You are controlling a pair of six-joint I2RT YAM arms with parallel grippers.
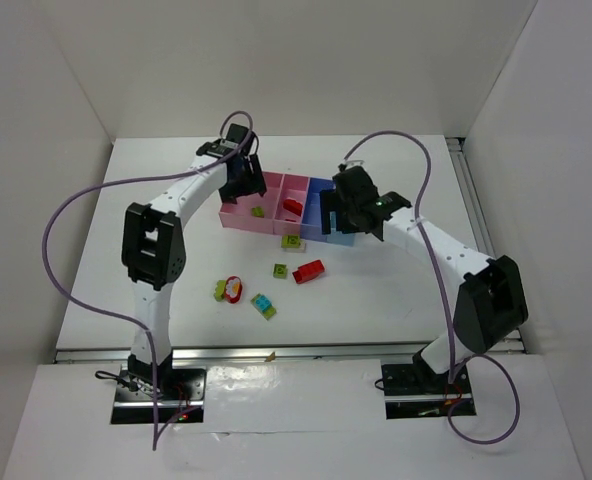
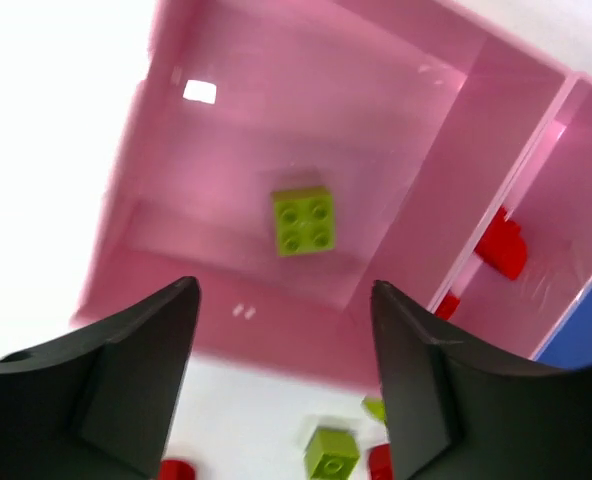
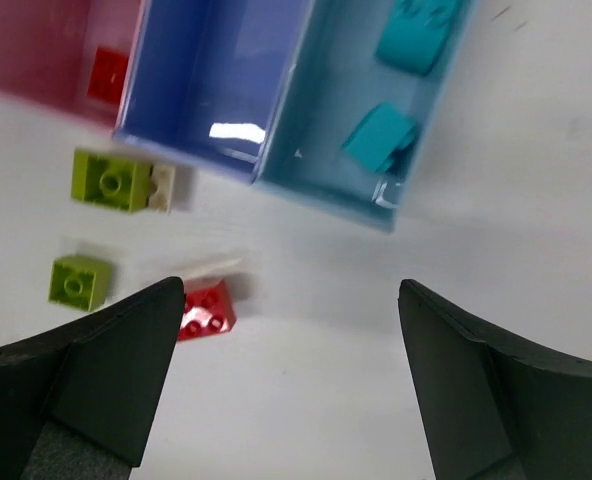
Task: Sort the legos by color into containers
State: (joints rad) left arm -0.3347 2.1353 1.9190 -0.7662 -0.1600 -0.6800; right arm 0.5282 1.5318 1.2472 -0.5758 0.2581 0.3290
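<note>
The four joined containers [image 1: 276,222] stand mid-table: two pink, one blue, one light blue. My left gripper [image 1: 243,182] is open and empty above the leftmost pink bin [image 2: 406,130], which holds one lime green lego [image 2: 303,221]. The second pink bin holds two red legos [image 2: 501,245]. My right gripper [image 1: 349,212] is open and empty [image 3: 291,288] above the table just in front of the light blue bin [image 3: 326,190], which holds two teal legos [image 3: 379,137]. Loose on the table are a red lego [image 1: 309,271] and green legos [image 1: 292,241].
More loose legos lie nearer the arm bases: a green one [image 1: 279,270], a green and red cluster [image 1: 228,290], and a teal and green pair [image 1: 263,306]. White walls enclose the table on three sides. Purple cables loop over both arms.
</note>
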